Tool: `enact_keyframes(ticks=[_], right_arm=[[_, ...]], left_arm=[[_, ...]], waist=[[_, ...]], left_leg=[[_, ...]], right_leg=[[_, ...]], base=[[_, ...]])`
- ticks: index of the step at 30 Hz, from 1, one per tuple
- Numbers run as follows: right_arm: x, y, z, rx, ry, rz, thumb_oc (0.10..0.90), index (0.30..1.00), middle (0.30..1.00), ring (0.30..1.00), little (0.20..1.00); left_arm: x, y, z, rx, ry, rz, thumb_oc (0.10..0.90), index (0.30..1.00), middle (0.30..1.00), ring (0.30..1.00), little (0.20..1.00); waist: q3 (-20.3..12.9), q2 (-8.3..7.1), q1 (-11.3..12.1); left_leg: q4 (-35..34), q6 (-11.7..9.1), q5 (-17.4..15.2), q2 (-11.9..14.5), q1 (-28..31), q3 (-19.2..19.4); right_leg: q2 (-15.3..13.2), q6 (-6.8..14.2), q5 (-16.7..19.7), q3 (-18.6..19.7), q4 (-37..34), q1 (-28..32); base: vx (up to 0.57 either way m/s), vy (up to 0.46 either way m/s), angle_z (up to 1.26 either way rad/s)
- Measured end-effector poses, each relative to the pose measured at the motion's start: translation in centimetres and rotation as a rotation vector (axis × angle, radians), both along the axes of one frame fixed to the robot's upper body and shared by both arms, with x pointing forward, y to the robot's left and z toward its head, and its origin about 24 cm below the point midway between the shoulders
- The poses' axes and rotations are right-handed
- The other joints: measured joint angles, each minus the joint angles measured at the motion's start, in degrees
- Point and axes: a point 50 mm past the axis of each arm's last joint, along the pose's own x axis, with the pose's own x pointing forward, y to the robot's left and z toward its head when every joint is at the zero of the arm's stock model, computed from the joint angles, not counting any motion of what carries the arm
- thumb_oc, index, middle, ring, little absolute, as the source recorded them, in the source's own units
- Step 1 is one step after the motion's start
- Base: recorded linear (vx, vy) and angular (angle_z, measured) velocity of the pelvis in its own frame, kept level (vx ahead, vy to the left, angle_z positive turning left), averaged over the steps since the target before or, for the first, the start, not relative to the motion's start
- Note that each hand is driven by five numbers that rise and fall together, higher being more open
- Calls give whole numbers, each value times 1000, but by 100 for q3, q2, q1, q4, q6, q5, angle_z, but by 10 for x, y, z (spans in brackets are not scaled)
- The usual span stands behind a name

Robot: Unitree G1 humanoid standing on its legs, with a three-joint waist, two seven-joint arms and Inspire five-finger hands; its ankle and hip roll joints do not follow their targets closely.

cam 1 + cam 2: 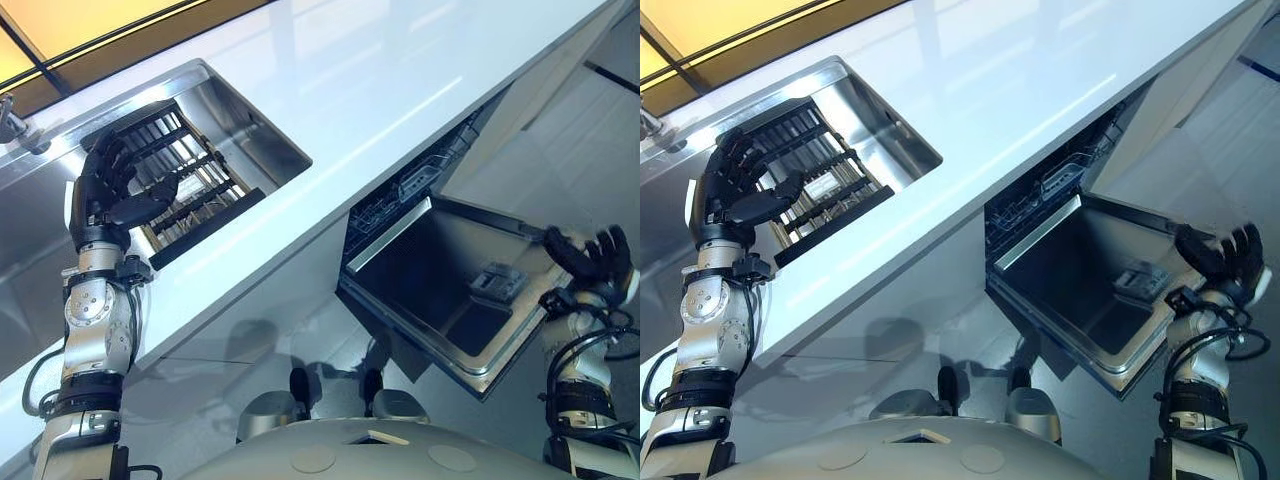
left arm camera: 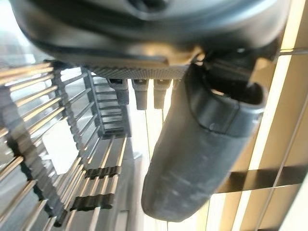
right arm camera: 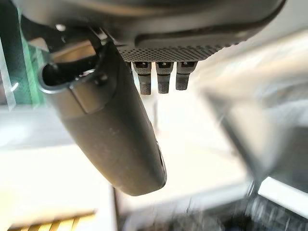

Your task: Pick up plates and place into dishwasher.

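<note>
White glossy worktop runs diagonally across the head views, with pale grey floor showing at the right and a warm yellow-lit panel beyond the worktop's far edge at top left. Stainless sink is recessed in the worktop; a black dish rack sits inside it. No plates readable in the rack from here: slots look dark, one pale patch between the bars that I can't identify. Dishwasher is under the worktop to the right of the sink, its door hanging open and steel-lined, with the detergent compartment on the inner face; the wire basket is visible inside the opening. Part of a tap at the far left edge. Left hand is over the rack, fingers loosely curved and spread, grasping nothing; its wrist view shows rack bars past the thumb. Right hand is at the door's outer edge, fingers spread and released, empty.
</note>
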Motion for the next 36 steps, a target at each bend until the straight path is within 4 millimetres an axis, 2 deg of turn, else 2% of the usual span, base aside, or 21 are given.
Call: enact_keyframes(ticks=[4,7,8,11,14,18,21,25,28,31,36], right_arm=[[-7,-4,-9,42,12,-61,800,900,900,900,900],[5,-9,-4,93,-66,-111,800,900,900,900,900],[7,-10,-3,103,-83,-113,800,900,900,900,900],[17,-10,0,158,-151,-94,800,900,900,900,900],[25,-7,-1,219,-216,-62,800,900,900,900,900],[26,-8,-3,290,-306,-69,800,900,900,900,900],[15,-20,-5,325,-343,-95,800,900,900,900,900],[5,-33,-6,389,-403,-104,800,900,900,900,900],[0,-32,-11,465,-489,-69,800,900,900,900,900],[-7,-30,-13,491,-577,42,800,900,900,900,900],[-6,-17,0,449,-627,248,800,900,900,900,900]], left_arm=[[9,1,15,11,-53,-8,800,900,900,900,900],[24,2,44,22,-153,-5,800,900,900,900,900],[26,2,49,23,-172,-2,800,900,900,900,900],[36,4,81,33,-285,5,800,900,900,900,900],[38,9,109,73,-380,15,800,900,900,900,900],[37,11,135,97,-462,17,800,900,900,900,900],[36,12,140,105,-476,21,800,900,900,900,900],[36,13,143,97,-485,30,800,900,900,900,900],[34,15,143,88,-489,39,800,900,900,900,900],[32,19,139,71,-488,57,800,900,900,900,900],[24,25,127,48,-468,89,800,900,900,900,900]], waist=[[131,59,-104],[700,243,-99],[784,286,-103],[1211,449,-84],[1435,493,-47],[1585,517,-23],[1632,534,-31],[1668,589,-24],[1668,599,-29],[1668,610,-51],[1664,619,-48]], left_leg=[[494,29,-113,11,-622,-10],[1308,4,-338,87,-1303,-45],[1420,-20,-370,96,-1419,-71],[1978,-56,-503,168,-1992,-150],[2439,-87,-601,170,-2454,-247],[3021,-162,-759,143,-2902,-367],[3270,-187,-843,44,-3067,-434],[3465,-192,-865,-50,-3208,-513],[3500,-211,-876,-61,-3228,-578],[3483,-224,-872,-64,-3203,-627],[3283,-332,-830,-31,-3164,-734]], right_leg=[[-28,-4,-5,26,272,-512],[0,-32,-63,37,717,-1010],[2,-45,-90,26,827,-1120],[-6,-139,-362,-7,1630,-1761],[-55,-228,-684,-24,2437,-2344],[-128,-350,-1069,-53,3278,-2859],[-242,-368,-1300,-55,3725,-3084],[-340,-389,-1426,-52,4070,-3265],[-343,-419,-1458,-72,4132,-3283],[-333,-420,-1459,-66,4116,-3274],[-312,-469,-1381,-191,3919,-3258]], base=[[-213,-187,0],[-147,-207,2],[-94,-157,10],[-99,-146,11],[-61,-94,14],[-33,-21,18],[-12,10,16],[12,19,9],[9,7,1],[21,34,-7],[10,17,-21]])
